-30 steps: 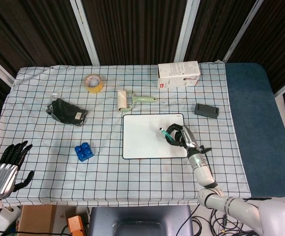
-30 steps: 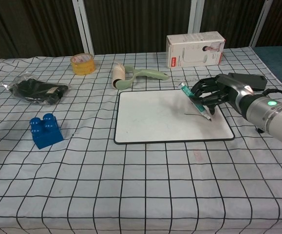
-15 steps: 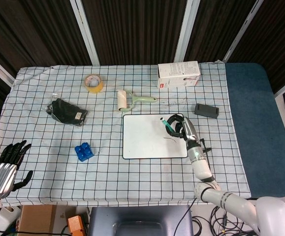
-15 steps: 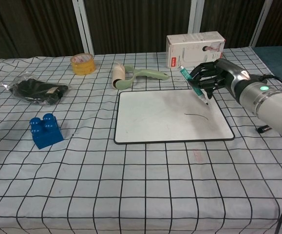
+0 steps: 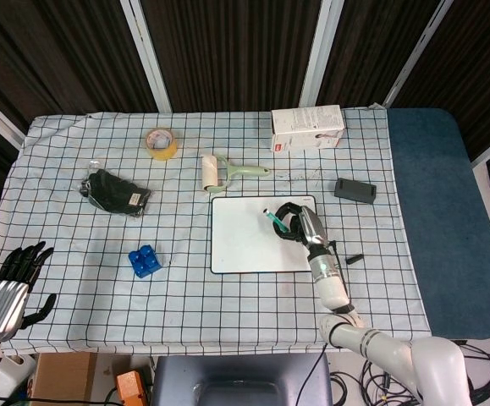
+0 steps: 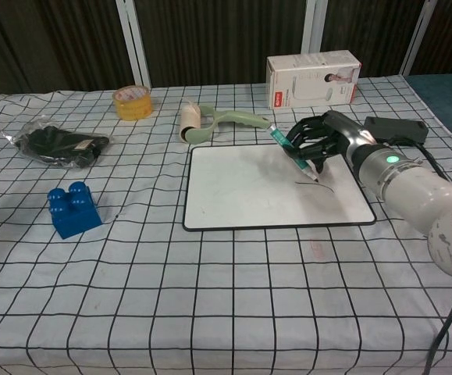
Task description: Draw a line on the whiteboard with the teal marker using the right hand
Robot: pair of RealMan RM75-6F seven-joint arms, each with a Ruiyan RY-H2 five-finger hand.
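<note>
The whiteboard (image 5: 245, 245) (image 6: 249, 191) lies flat at the table's middle right, with a short dark line (image 6: 313, 184) drawn on its right part. My right hand (image 5: 300, 224) (image 6: 319, 141) grips the teal marker (image 5: 275, 221) (image 6: 292, 151) tilted, cap end up to the left. In the chest view the tip sits just above the line's middle; contact with the board is unclear. My left hand (image 5: 12, 283) hangs with fingers spread off the table's front left corner, holding nothing.
A lint roller (image 5: 223, 171) lies just behind the board, with a white box (image 5: 307, 128) further back. A black case (image 5: 355, 189) and a small black cap (image 5: 353, 257) lie right of the board. Yellow tape (image 5: 161, 142), a black bag (image 5: 116, 191) and a blue brick (image 5: 145, 260) sit to the left.
After leaving a short line near the board's right side, my right hand lifted the marker toward the back, then moved left and down over the line's middle. Left hand unmoved.
</note>
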